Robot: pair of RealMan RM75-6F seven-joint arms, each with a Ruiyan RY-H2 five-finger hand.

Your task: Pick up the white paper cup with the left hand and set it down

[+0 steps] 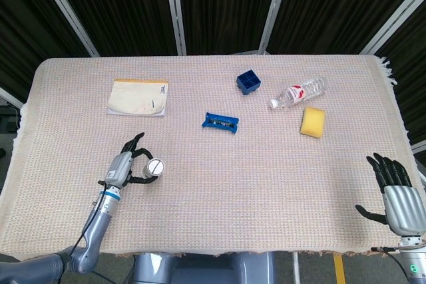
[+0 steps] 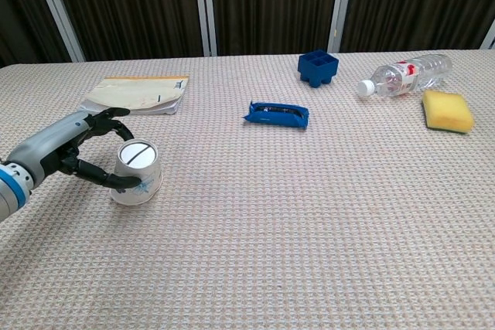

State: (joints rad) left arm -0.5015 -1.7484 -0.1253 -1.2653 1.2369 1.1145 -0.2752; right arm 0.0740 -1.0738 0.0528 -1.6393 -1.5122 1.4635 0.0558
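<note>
Head view: your left hand (image 1: 124, 167), lower left of the frame, has its fingers wrapped around the white paper cup (image 1: 153, 168), which sits upside down on the tabletop (image 1: 266, 184). Your right hand (image 1: 396, 194), lower right, is spread and holds nothing.

Chest view: the cup (image 2: 136, 172), at the left, is white with a faint leaf print. Treat it as light and easily crushed; hold its side wall gently.

The left hand (image 1: 124, 167) has a silver-grey metal back and black fingers (image 2: 99, 179). At its wrist sits a white band with a blue ring, then a grey rounded forearm. The right hand (image 1: 398, 194) has the same silver back with black fingers.
</note>
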